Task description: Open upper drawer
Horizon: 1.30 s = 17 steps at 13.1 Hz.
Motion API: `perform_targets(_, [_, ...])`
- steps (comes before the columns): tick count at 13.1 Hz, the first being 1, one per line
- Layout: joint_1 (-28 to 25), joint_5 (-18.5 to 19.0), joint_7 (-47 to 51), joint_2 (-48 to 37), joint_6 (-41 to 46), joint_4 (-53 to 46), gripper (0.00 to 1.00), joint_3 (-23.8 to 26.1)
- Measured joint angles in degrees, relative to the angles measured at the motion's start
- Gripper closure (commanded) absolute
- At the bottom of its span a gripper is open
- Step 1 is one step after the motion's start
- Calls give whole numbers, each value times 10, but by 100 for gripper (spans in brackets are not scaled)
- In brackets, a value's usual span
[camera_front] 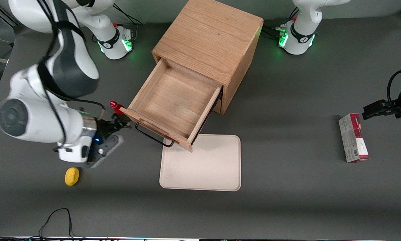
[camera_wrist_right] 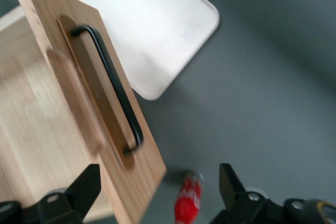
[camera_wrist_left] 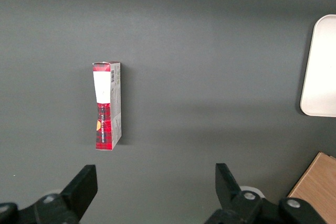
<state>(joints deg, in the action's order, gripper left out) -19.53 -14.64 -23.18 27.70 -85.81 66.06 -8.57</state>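
A dark grey matte counter (camera_front: 287, 207) seen from above. Near the upper middle of the frame stands a light oak cabinet (camera_front: 210, 40), a boxy cube with visible wood grain. Its upper drawer (camera_front: 173, 103) is pulled far out toward the front camera, showing a wide, shallow, bare wooden inside. A long thin black wire handle (camera_front: 151, 135) runs along the drawer's front panel.

At the left of the frame, the working arm, white with dark grey joints and a black cable, bends down well above the counter. Its pincer (camera_front: 120, 125) sits just beside the near corner of the drawer front, apart from the handle. In the wrist view the two black fingers (camera_wrist_right: 84, 190) stand wide apart with nothing between them, and the drawer front and its handle (camera_wrist_right: 113, 90) show close up.

A small red object with a rounded tip (camera_front: 116, 106) lies on the counter below the pincer and the drawer corner; in the wrist view it appears blurred (camera_wrist_right: 188, 200). A small yellow rounded object (camera_front: 72, 176) lies on the counter nearer the front camera than the arm's wrist.

A flat cream tray with rounded corners (camera_front: 213, 170) lies partly under the drawer front, nearer the camera than the cabinet.

Toward the parked arm's end of the counter lies a red, grey and white carton (camera_front: 353, 138). Its print is too small to read.
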Motion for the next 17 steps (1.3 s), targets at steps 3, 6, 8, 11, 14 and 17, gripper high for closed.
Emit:
perform_targets(3, [3,17,4,-98,1,104,0,-49])
perform_targets(6, [5,78,100,-189,-8,210,0,-66])
perform_targets(8, [3,109,193,-233,-11,256,0,-64])
perform_targets(11, [1,116,233,-257,5,263,0,-63])
perform_targets(14, [2,116,235,-263,4,262,0,-70])
perform_targets(17, [3,116,236,-275,-3,262,0,-63])
